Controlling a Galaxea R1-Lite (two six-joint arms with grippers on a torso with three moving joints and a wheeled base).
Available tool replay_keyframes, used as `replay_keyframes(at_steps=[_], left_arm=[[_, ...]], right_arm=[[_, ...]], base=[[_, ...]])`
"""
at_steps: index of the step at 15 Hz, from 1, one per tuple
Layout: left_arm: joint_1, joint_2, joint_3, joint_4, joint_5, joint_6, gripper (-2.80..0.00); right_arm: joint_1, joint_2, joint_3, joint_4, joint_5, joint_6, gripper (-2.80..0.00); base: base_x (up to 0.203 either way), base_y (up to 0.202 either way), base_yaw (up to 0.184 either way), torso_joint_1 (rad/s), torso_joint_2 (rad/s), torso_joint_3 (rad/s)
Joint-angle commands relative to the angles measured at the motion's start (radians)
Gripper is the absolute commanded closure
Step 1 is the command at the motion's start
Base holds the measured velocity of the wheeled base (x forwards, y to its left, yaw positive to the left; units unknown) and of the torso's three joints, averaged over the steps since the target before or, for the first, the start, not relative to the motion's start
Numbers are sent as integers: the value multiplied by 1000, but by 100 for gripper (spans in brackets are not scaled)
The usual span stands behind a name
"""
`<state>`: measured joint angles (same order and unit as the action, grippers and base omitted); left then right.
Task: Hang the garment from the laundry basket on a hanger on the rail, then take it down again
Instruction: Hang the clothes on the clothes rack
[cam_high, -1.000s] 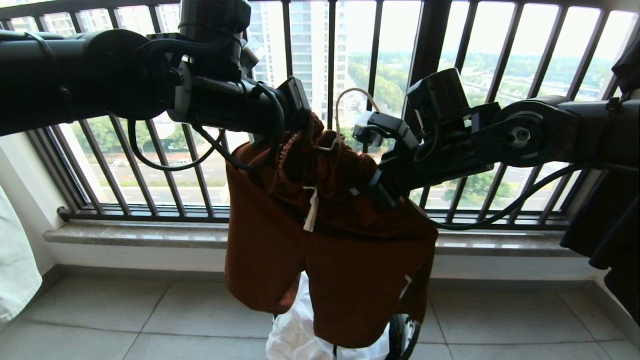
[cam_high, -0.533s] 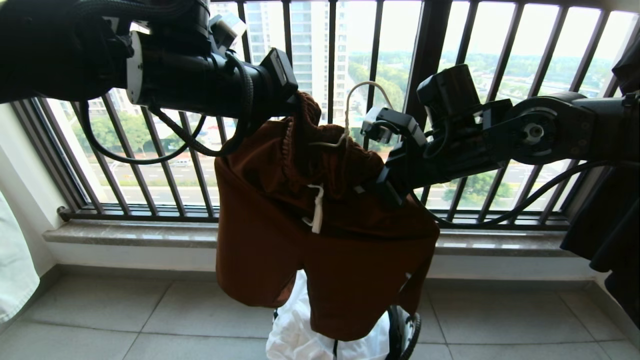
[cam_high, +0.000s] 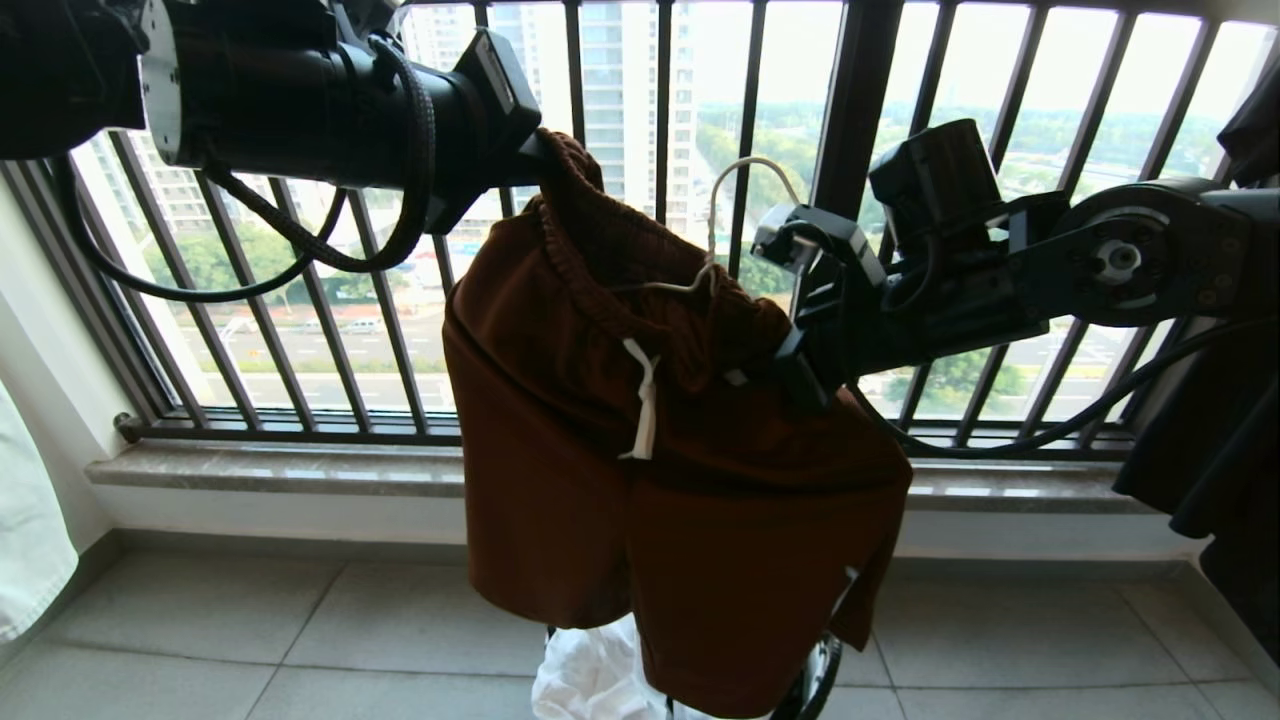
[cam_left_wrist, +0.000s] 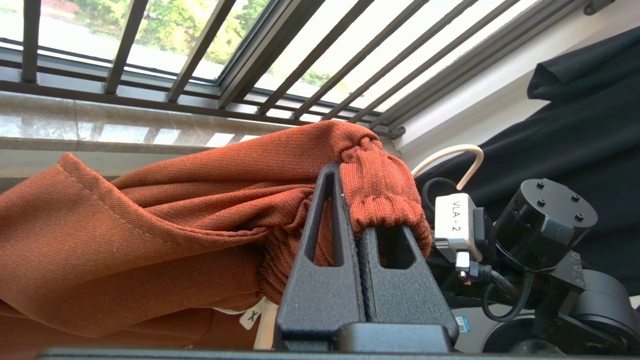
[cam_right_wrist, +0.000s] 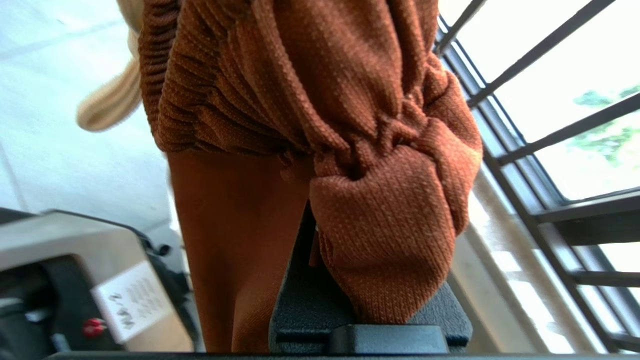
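Shorts held up between 2 end effectors at the balcony bars

Left end effector at 11 o'clock is clamped on the shorts' gathered waistband; the shorts hang at centre with the cream hanger hook rising at 12 o'clock; right end effector at 3 o'clock is pinched on the waistband's other end. White cloth lies below at 6 o'clock.

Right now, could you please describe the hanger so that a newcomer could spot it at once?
Look at the black balustrade, then at the rust-brown shorts held up before it. The hanger pokes out of their waistband: one thin cream wire hook, the only pale loop there.
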<state>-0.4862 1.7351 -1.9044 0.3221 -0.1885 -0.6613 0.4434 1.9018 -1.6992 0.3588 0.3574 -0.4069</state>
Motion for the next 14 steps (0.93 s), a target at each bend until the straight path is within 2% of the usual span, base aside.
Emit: replay_keyframes(at_steps=[1, 5, 8, 10, 14], left_arm=[[-6, 1, -16, 3, -5, -4, 0], [-65, 31, -44, -3, -5, -4, 0], [-115, 75, -47, -97, 1, -6, 0], [-138, 94, -48, -106, 1, -3, 0], [-160, 132, -47, -126, 25, 70, 0]], right_arm=[[0, -17, 29, -37, 35, 54, 0], [11, -30, 110, -166, 40, 94, 0], [11, -47, 173, -247, 57, 124, 0], [13, -66, 229, -316, 63, 126, 0], [17, -96, 322, -399, 63, 126, 0]], base=[[0, 0, 0, 0, 0, 0], [0, 0, 0, 0, 0, 0], [0, 0, 0, 0, 0, 0], [0, 0, 0, 0, 0, 0], [0, 0, 0, 0, 0, 0]])
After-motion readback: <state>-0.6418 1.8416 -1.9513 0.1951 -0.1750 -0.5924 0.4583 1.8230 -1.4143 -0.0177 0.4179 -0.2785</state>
